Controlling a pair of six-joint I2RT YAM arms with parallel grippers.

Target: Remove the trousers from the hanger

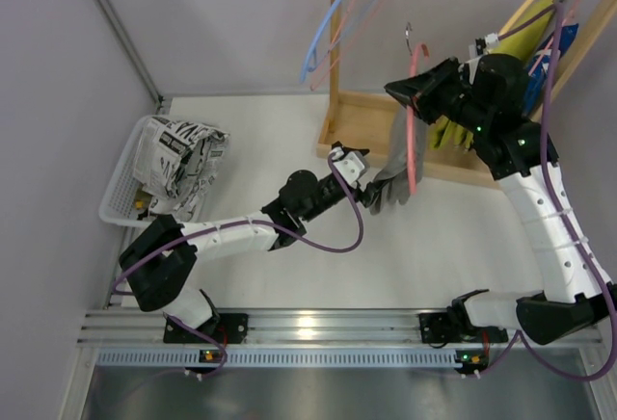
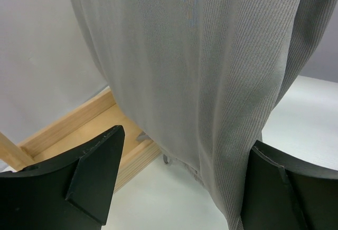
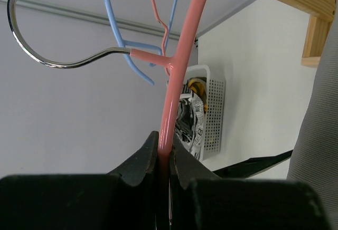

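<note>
Over the right rear of the tabletop (image 1: pixel 289 275), just in front of the wooden rack (image 1: pixel 336 64), the right pincer (image 1: pixel 416 95) is clamped on the pink hanger (image 1: pixel 412 136). Both jaws are pressed tight against the thin rod, a short way along from the junction with the metal hook (image 3: pixel 31 48). The hook rests on nothing, and the hanger stands edge-on to the overhead view. The trousers (image 1: pixel 393 165), plain grey and finely ribbed, are draped over the hanger and fall from it towards the tabletop, their lower end bunched near the front edge of the rack's base. The left pincer (image 1: pixel 370 192) sits at that lower end, jaws spread wide and gripping nothing. In the left wrist view the grey cloth hangs down between the two black fingers (image 2: pixel 90 182): it is apart from the one on the left of that view, while at the inner edge of the other it cannot be told whether the cloth touches or merely passes beside it. A light blue hanger (image 1: pixel 333 15) hangs on the rack, and at the far left a white basket (image 1: pixel 120 184) holds a black-and-white patterned cloth (image 1: pixel 178 155)
</note>
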